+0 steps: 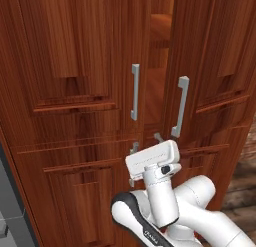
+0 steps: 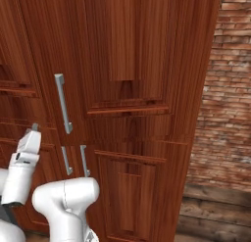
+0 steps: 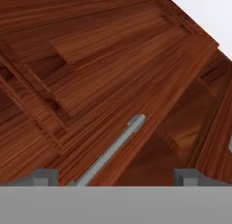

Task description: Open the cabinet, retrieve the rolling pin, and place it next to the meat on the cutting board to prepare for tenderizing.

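Spread hand [image 3: 115,175] just below cabinet [image 3: 90,60] handle [image 3: 111,150].

To the right of my tool stands a red brick wall [image 2: 230,89], with a dark wooden floor [image 2: 215,211] beneath it.

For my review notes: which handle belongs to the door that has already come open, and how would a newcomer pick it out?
Start with the tall reddish-brown cabinet and find the dark gap between its two upper doors. The handle is the long silver bar just right of that gap. Unlike the upright left handle, it leans, because its door is swung ajar, and it is far longer than the short handles below.
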You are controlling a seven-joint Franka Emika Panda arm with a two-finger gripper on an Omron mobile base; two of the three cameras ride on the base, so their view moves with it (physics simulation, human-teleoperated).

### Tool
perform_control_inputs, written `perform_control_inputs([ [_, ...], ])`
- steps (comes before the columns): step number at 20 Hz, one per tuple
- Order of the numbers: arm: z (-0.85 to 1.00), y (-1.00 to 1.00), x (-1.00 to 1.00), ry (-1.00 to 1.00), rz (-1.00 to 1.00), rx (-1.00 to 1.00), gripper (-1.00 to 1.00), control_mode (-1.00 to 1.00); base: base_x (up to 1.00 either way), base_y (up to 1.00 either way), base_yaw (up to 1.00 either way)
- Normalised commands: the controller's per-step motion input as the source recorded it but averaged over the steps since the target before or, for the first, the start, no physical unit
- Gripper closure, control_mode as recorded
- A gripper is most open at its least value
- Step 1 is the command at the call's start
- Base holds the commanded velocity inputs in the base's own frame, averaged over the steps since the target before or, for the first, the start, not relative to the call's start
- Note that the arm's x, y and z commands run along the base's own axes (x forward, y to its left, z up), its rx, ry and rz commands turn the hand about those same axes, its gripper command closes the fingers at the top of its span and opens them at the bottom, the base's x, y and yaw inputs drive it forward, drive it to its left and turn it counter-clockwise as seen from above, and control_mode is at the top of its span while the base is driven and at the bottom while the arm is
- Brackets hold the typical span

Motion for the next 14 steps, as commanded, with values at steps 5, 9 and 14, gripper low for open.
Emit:
perform_control_inputs([
  [5,0.29,0.88,-0.40,-0.15,-0.07,0.00,-1.00,-1.00,0.00,0.00,0.00],
  [9,0.02,0.57,-0.75,-0.13,0.13,0.13,-1.00,-1.00,0.00,0.00,0.00],
  [14,0.03,0.65,-0.48,-0.08,0.22,0.20,-1.00,-1.00,0.00,0.00,0.00],
])
